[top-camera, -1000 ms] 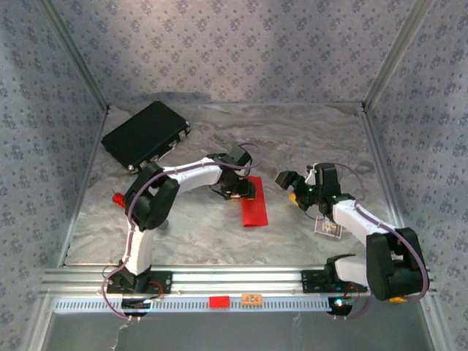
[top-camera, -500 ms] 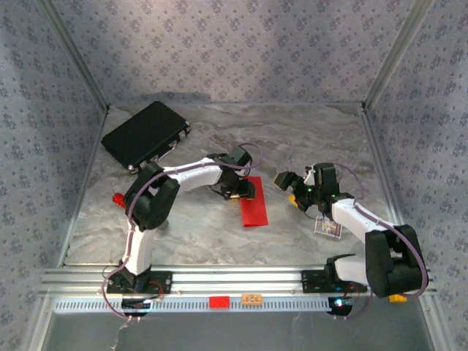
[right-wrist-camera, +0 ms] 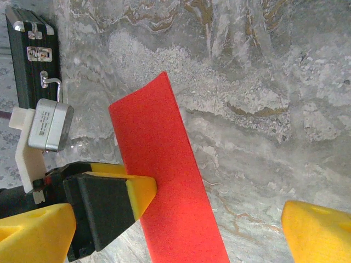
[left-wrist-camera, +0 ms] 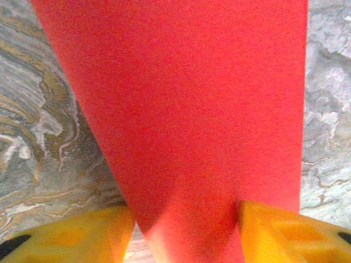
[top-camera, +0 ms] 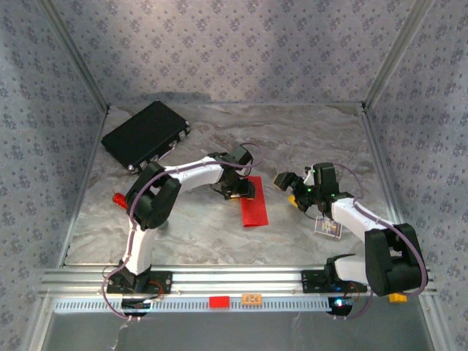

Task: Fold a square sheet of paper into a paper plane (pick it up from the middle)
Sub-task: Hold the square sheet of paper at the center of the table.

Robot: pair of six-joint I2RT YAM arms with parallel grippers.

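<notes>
The red paper (top-camera: 255, 207) is folded into a long narrow strip and lies on the marble table top, slanting from upper left to lower right. My left gripper (top-camera: 238, 190) is at its upper end. In the left wrist view the paper (left-wrist-camera: 186, 109) runs between the two yellow fingers (left-wrist-camera: 71, 235), its edges meeting both inner faces. My left gripper (left-wrist-camera: 186, 219) is part open over it across its width. My right gripper (top-camera: 287, 188) hovers open to the right of the strip. In its wrist view my right gripper (right-wrist-camera: 178, 216) straddles the paper (right-wrist-camera: 164, 175) from above, well apart from it.
A black case (top-camera: 146, 133) lies at the back left of the table. A small red-and-grey round object (top-camera: 117, 198) sits by the left wall. A tiny red block (top-camera: 219, 301) rests on the front rail. Patterned walls close in three sides.
</notes>
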